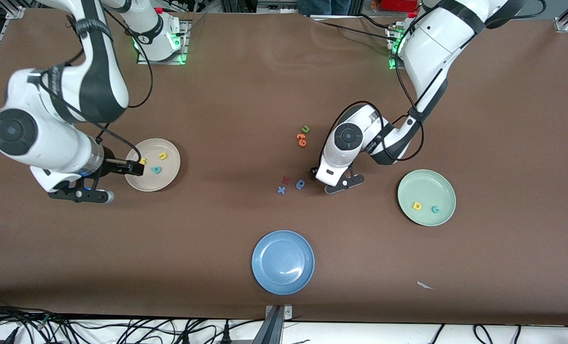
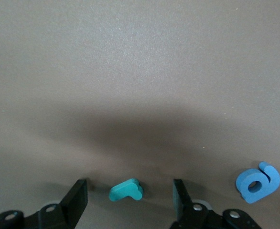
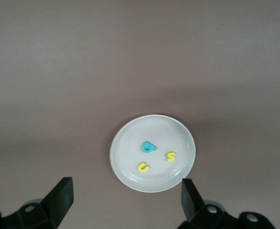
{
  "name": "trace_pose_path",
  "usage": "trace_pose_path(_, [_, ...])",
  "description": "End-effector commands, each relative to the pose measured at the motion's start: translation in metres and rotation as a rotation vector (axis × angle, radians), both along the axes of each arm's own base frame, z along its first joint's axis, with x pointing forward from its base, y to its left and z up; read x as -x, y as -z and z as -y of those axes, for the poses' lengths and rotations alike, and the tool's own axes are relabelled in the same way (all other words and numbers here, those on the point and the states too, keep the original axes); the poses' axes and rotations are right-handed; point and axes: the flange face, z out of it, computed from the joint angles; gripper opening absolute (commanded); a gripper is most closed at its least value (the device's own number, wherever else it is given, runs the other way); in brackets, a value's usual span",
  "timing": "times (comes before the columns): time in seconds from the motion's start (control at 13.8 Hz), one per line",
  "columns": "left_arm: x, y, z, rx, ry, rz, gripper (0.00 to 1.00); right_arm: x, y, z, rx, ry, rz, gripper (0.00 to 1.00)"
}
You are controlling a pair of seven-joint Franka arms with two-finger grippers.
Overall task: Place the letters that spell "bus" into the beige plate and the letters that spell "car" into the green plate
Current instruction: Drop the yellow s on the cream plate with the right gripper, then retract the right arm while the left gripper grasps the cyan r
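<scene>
Left tool [image 2: 130, 202], fingers spread apart, straddles a small teal foam "r" [image 2: 126, 190] lying on the brown desk [image 1: 245, 86]. Right tool [image 3: 125, 200], fingers wide and empty, hangs over the beige plate [image 3: 130, 179] holding teal "b" [image 3: 149, 147], yellow "u" [image 3: 143, 167] and "s" [image 3: 171, 156]. The green plate [image 1: 444, 184] holds yellow "a" [image 1: 416, 206], teal "c" [image 1: 435, 209].

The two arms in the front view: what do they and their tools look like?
Both arms are glossy white with black joint bands, and black cables loop along them. Each wrist ends in a round dark cap. Green lights glow at both bases. The left tool and the right tool each have two flat black fingers.
</scene>
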Motion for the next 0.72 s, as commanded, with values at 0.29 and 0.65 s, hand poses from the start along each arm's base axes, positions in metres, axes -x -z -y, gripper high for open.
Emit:
trace_pose_path(0.29, [-0.006,0.001,0.001,-0.02,-0.004,0.024,0.56,0.07,-0.087,0.073,-0.117,0.05,0.092,1.0])
trace_pose_path(0.65, [-0.007,0.0,0.0,-0.022,-0.006,0.026,0.42,0.109,-0.106,0.074,0.012,-0.009,0.102,1.0])
